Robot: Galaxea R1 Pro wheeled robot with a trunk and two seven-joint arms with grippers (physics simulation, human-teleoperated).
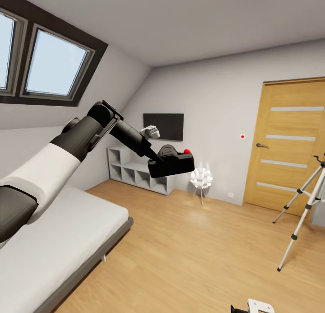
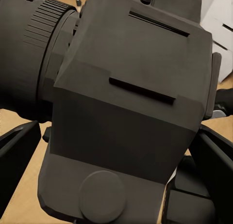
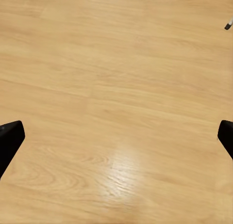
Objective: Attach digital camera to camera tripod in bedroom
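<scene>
The left arm [image 1: 85, 137] reached forward and up over the bed [image 1: 58, 240], and the left gripper [image 1: 155, 161] had its fingers closed on the digital camera [image 1: 174, 163], holding it in the air above the wood plank floor [image 1: 189, 249]. The camera's round red button [image 1: 186, 151] faced up. From the left wrist view, the black camera body [image 2: 131, 112] sat close against the lens, with its ribbed lens barrel [image 2: 34, 49] to one side and the dark fingers [image 2: 17, 151] flanking it.

The camera tripod [image 1: 303, 204] stood on the floor at the right edge of the head view, well apart from the held camera, just in front of the oak door [image 1: 289, 141]. Its silver legs spread out below a black head cut off by the frame.

The right gripper [image 3: 116, 136] hung over bare floor with its fingers [image 3: 9, 139] spread wide and nothing between them.

Against the far wall stood a grey cube shelf [image 1: 135, 170], a small white flower-shaped lamp [image 1: 201, 177], and a dark wall screen [image 1: 164, 126]. Two skylights [image 1: 54, 64] sat in the sloped ceiling.
</scene>
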